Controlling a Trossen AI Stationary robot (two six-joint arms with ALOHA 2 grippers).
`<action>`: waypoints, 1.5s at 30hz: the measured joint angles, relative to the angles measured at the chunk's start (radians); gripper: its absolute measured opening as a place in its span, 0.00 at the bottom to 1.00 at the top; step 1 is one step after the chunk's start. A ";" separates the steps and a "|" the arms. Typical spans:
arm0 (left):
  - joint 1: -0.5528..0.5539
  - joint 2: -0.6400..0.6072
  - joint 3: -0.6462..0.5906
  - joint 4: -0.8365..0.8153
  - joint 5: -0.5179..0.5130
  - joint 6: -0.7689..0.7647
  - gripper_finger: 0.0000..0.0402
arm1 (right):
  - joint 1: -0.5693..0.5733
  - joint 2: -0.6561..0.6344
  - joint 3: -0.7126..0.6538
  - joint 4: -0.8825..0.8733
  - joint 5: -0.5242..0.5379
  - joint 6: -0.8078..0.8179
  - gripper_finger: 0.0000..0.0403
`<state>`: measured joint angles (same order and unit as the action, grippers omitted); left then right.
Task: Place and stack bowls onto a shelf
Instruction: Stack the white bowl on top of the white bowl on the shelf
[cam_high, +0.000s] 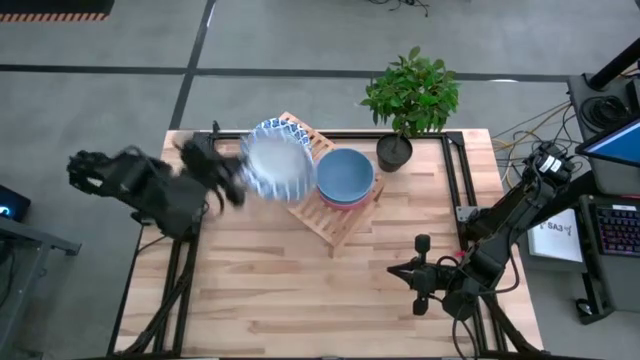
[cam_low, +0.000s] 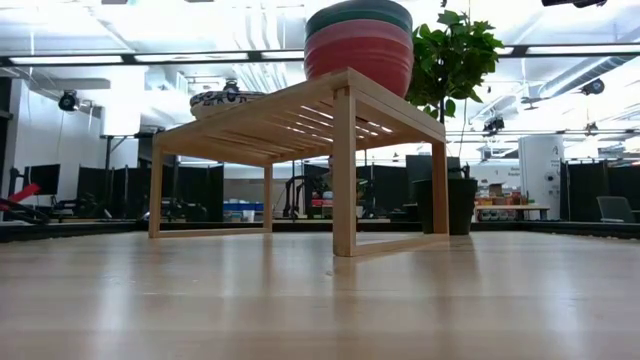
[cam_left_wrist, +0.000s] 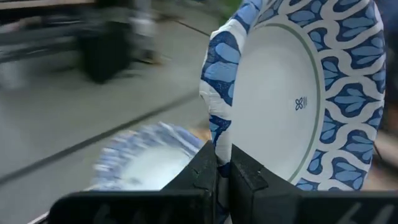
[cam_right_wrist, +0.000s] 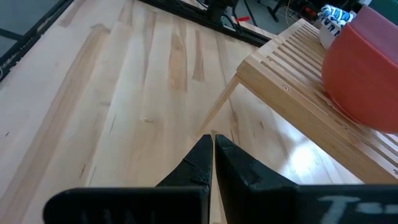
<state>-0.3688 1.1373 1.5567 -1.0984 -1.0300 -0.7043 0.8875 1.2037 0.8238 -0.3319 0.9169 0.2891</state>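
Note:
My left gripper (cam_left_wrist: 222, 169) is shut on a white bowl with a blue patterned rim (cam_high: 272, 168), held over the left end of the light wooden slatted shelf (cam_high: 335, 215). A second patterned bowl (cam_left_wrist: 146, 163) lies below it on the shelf (cam_low: 225, 100). A stack of bowls, blue on top (cam_high: 345, 174), red and green from the side (cam_low: 358, 45), rests on the shelf's right part. My right gripper (cam_right_wrist: 212, 144) is shut on nothing, low over the table near its right edge (cam_high: 418, 278). My left gripper pinches the patterned bowl's rim (cam_left_wrist: 217, 127) between its two fingers, one finger on each face of the wall. It comes roughly level from the table's left side. The bowl is lifted clear above the shelf and the bowl lying there.
A potted green plant in a dark pot (cam_high: 395, 150) stands by the shelf's far right corner. Black metal frame rails (cam_high: 455, 190) run along the table's edges. Bare wooden tabletop (cam_high: 290, 290) spreads in front of the shelf.

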 joint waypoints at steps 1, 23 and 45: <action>0.035 -0.009 0.017 -0.011 -0.030 -0.035 0.00 | -0.001 0.000 0.000 0.000 0.000 0.003 0.02; 0.770 0.124 0.034 -0.056 0.509 0.168 0.00 | -0.005 0.000 0.000 0.000 -0.004 0.009 0.02; 0.770 0.201 0.033 -0.158 0.568 0.208 0.24 | -0.005 0.000 0.000 -0.001 -0.005 0.009 0.02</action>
<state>0.4011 1.3378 1.5902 -1.2561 -0.4620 -0.4963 0.8829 1.2037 0.8238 -0.3328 0.9123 0.2985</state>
